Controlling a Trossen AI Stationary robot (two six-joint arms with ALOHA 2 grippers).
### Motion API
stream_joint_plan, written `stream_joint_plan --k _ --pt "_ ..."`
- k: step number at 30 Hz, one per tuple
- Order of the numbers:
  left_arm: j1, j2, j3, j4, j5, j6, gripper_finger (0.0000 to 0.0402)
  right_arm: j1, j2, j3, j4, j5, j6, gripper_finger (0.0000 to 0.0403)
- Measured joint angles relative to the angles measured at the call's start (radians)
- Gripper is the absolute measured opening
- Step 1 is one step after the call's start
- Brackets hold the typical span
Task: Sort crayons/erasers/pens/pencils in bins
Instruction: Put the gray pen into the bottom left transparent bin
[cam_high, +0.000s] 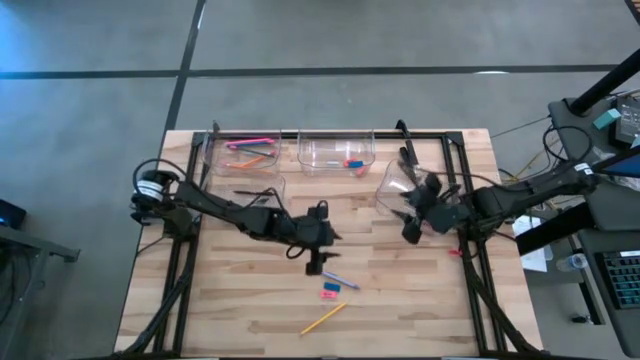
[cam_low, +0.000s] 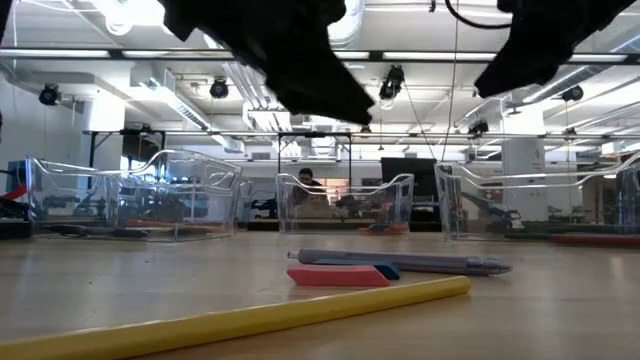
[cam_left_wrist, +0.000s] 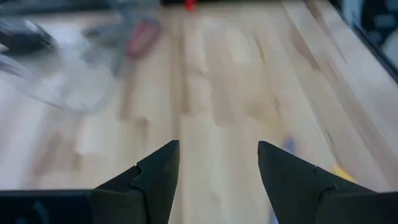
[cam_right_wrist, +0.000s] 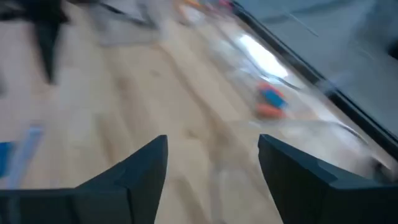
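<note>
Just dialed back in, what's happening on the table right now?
Sorting is partway done. The left claw hangs open over the loose pen, pink eraser, blue eraser and yellow pencil. The right claw is open and empty beside the right bin. Pencils already lie in the left bin.

Four clear plastic bins are sitting on the wooden table, with one yellow pencil, one grey pen and two small erasers lying loose.

The right gripper holds its jaws apart over the wooden table, erasers blurred beyond.
</note>
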Motion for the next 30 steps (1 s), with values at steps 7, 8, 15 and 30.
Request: stream_joint_plan --k 7,8,15,30 --pt "-0.085 0.037 -0.037 -0.057 0.012 -0.002 0.0201 0.099 0.048 -0.094 0.376 -0.038 -0.185 0.0235" --pt "-0.096 0.038 -0.053 -0.071 0.013 -0.001 0.0201 0.109 0.058 -0.106 0.416 -0.039 -0.194 0.0234" --pt "-0.121 0.109 -0.085 -0.008 0.013 -0.005 0.0201 0.127 0.104 -0.163 0.526 -0.036 -0.201 0.0228" --pt "-0.114 0.285 -0.066 0.047 0.034 0.027 0.0119 0.127 0.144 -0.173 0.551 -0.025 -0.189 0.0231"
